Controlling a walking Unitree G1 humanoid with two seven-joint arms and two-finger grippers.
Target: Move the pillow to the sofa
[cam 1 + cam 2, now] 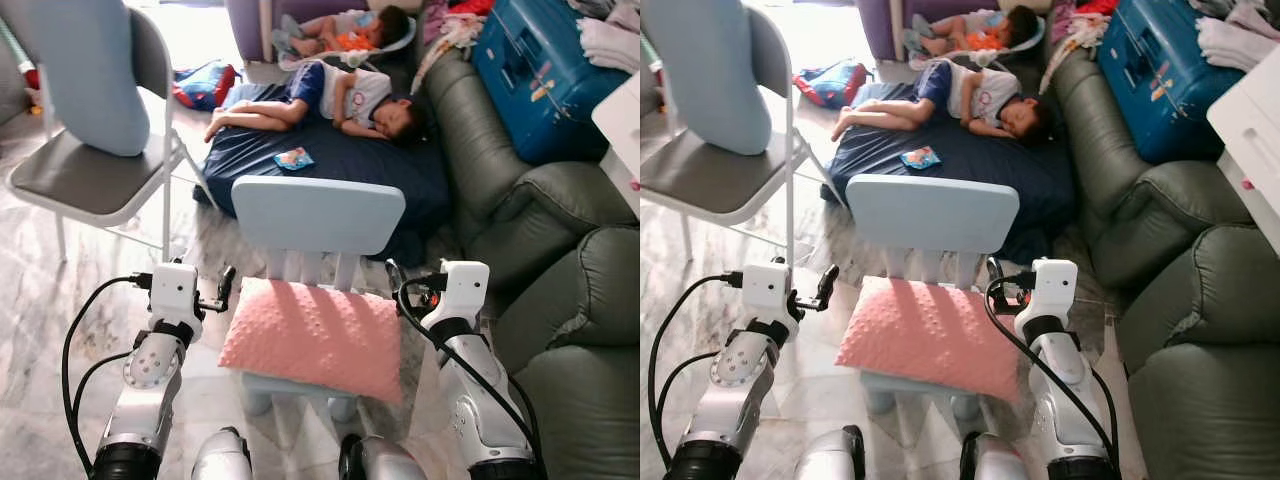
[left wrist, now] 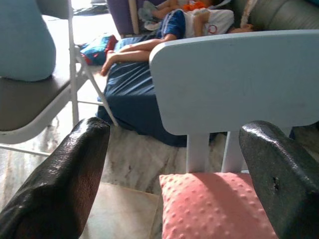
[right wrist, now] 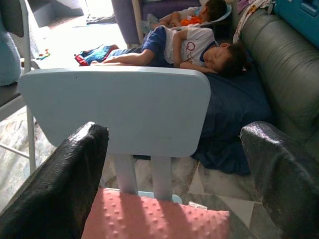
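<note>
a: where's the pillow (image 1: 315, 338)?
b: on the small chair (image 1: 318, 215), between both grippers, left (image 1: 222, 290) and right (image 1: 396, 284), fingers spread.
a: advice?
b: close in evenly on both sides before lifting toward the sofa (image 1: 560, 300).

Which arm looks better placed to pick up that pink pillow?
Neither clearly: the left gripper and right gripper flank the pink pillow on the small blue chair, both open. The sofa is on the robot's right, slightly favouring right.

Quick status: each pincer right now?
Left pincer: open, empty, beside the pink pillow's left edge.
Right pincer: open, empty, at the pillow's right edge.
</note>
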